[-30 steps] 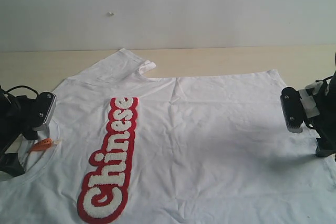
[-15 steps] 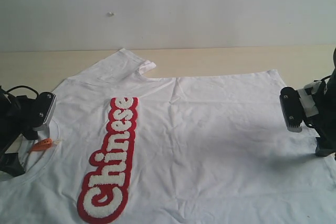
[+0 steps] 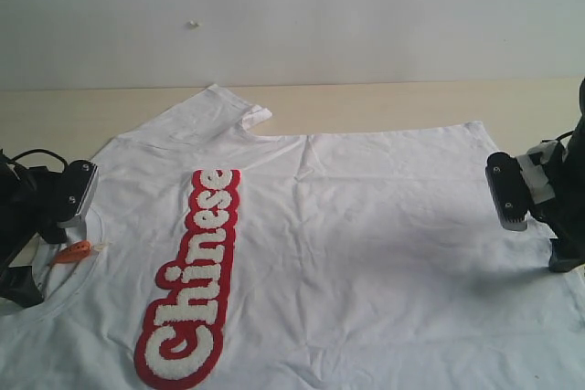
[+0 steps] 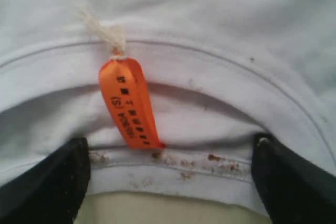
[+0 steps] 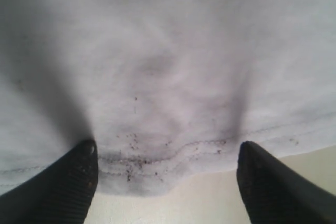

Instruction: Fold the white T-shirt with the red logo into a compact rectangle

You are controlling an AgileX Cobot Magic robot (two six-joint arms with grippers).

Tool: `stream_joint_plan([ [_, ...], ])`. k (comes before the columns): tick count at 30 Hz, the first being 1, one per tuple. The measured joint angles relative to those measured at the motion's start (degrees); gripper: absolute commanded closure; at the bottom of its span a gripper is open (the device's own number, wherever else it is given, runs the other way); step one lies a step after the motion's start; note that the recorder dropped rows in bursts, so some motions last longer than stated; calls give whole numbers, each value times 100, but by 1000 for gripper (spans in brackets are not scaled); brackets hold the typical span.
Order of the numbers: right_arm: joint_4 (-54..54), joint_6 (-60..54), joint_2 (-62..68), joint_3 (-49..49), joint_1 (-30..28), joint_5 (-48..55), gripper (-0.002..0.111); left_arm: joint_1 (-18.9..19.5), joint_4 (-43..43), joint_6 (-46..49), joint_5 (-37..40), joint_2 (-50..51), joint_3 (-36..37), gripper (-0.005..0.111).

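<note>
right tool (image 5: 166, 149) nudged inward, left tool (image 4: 169, 144) unmoved, both wide open, empty, over white t-shirt (image 3: 384, 226) (red logo (image 3: 196, 276) reads "chinese").

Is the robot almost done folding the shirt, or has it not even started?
Barely started. Done: the white T-shirt lies spread flat with the red logo facing up, its body unfolded. In hand: the left end effector stands open at the collar by the orange tag, and the right end effector is open at the hem; neither grips cloth. Left: every fold into the rectangle.
</note>
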Motion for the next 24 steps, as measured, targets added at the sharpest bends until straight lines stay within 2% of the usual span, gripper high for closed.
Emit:
stream_joint_plan([
  [18,8,-176,158,-117,0,174,37,0,0,0,71,77,-35,26],
  [20,8,-176,157,-117,0,174,40,0,0,0,71,77,-35,26],
  [24,8,-176,160,-117,0,252,56,0,0,0,71,77,-35,26],
])
